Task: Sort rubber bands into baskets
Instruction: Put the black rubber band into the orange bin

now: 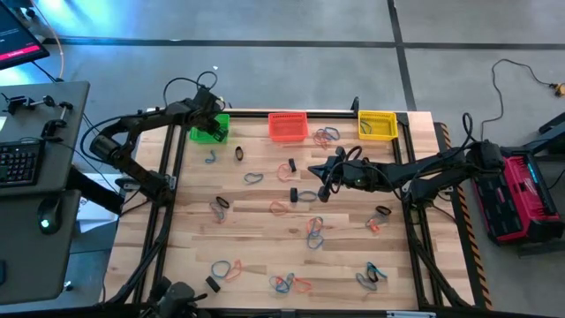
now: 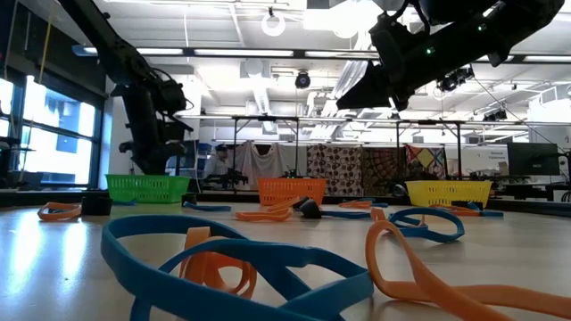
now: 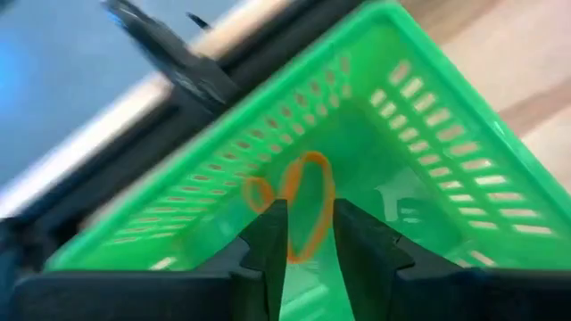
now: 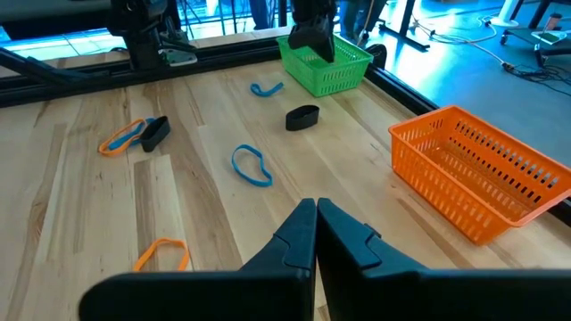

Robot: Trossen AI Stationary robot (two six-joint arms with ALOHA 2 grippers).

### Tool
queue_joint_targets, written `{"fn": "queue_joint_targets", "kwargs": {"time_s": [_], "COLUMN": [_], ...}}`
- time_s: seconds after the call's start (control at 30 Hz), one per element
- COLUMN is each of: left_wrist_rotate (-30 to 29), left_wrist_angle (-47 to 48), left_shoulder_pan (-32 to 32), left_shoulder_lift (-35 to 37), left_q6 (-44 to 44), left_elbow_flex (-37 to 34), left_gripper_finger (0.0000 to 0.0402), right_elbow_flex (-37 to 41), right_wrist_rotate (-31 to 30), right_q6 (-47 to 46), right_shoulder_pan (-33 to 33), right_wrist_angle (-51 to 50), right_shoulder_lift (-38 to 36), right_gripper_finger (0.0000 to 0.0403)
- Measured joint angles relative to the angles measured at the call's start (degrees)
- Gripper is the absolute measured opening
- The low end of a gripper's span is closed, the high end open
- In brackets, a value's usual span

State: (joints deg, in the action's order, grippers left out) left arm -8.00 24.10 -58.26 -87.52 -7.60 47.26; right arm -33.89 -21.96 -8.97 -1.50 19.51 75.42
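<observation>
Left gripper (image 1: 209,121) poised directly over the small green rectangular plastic mesh basket (image 1: 217,135) at upper left of the high view, the nearer arm by far to that basket. In the left wrist view, a thin orange-red rubber loop (image 3: 308,207) between the two dark fingers (image 3: 268,241), long axis running roughly along the fingers and down toward the green mesh floor. Jaws narrowly parted; loop touching or just clear of the inner faces, impossible to tell which. Probable stage: release into the basket, needing only the loop to fall free.

Right gripper (image 1: 325,187) at centre of the high view, above bare wooden tabletop (image 1: 265,238), fingers pressed together and empty in the right wrist view. Red-orange mesh basket (image 1: 287,126) and yellow mesh basket (image 1: 377,124) along the upper edge. Other loose bands scattered across the lower half of the table, a blue one (image 4: 252,166) lying ahead of the right gripper.
</observation>
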Motion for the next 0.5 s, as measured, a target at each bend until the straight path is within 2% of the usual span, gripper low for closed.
{"fn": "queue_joint_targets", "kwargs": {"time_s": [0.1, 0.33, 0.5], "left_wrist_rotate": [-2.27, -2.48, -1.32], "left_wrist_angle": [0.02, -0.21, -6.97], "left_shoulder_pan": [0.38, 3.99, 9.07], "left_shoulder_lift": [2.38, 10.28, 16.21], "left_q6": [-0.06, 2.77, 2.64], "left_elbow_flex": [0.01, 0.01, -3.92], "left_gripper_finger": [0.0097, 0.0099, 0.0099], "right_elbow_flex": [0.0, 0.0, 0.0], "right_wrist_rotate": [0.0, 0.01, 2.04], "right_q6": [0.0, -0.35, -1.31], "right_shoulder_pan": [0.0, 0.0, -0.04], "right_wrist_angle": [0.0, -0.02, -1.52], "right_shoulder_lift": [0.01, 0.01, -0.01], "right_gripper_finger": [0.0, 0.0, 0.0]}}
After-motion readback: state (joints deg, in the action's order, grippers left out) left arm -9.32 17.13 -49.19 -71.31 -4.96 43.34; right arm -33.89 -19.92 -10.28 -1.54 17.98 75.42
